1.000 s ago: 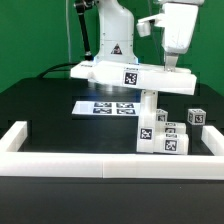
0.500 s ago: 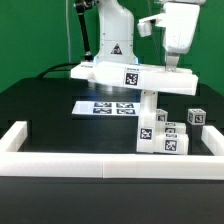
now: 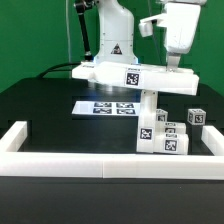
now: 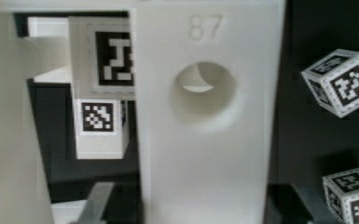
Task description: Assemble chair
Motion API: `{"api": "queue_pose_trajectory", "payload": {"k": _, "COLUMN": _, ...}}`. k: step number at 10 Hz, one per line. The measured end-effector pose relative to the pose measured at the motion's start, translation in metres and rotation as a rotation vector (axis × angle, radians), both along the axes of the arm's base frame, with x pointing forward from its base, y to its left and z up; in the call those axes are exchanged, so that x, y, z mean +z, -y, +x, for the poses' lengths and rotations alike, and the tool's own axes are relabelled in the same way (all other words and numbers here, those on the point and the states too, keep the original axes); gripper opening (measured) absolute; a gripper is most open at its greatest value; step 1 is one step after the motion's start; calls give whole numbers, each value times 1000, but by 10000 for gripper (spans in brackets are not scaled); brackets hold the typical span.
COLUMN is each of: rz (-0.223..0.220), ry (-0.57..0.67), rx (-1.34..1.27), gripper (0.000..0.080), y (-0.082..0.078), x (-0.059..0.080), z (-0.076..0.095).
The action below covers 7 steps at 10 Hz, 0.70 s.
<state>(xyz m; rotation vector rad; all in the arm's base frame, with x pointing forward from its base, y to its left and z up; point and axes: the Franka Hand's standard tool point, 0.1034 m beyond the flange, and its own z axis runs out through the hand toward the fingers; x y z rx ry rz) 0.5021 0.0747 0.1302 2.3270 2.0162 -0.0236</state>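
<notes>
Nothing's budged this past second: the gripper (image 3: 172, 68), upper right of the exterior view, stays clamped about half open on the seat slab (image 3: 133, 75) mid-frame, holding it atop the upright post (image 3: 148, 104) of the chair cluster (image 3: 160, 136) at lower right, still seating that joint, I'd say.

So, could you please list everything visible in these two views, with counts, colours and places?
flat white plastic slab with a square tag: one, white, raised above the table
upright white plastic post: one, white, under the slab
tagged white plastic blocks: several, white, clustered at the post's foot, exterior view's right
marker board: one, white with black tags, flat on the table
long border rail: one, white, along the table's front and sides
table: one, black
robot arm: one, white, behind
gripper: one, white, shut on the slab's end
</notes>
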Motion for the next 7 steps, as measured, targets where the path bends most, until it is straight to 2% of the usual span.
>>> {"api": "queue_pose_trajectory", "payload": {"k": 7, "rz": -1, "ry": -1, "rx": -11, "gripper": 288, "y": 0, "x": 1, "z": -1}}
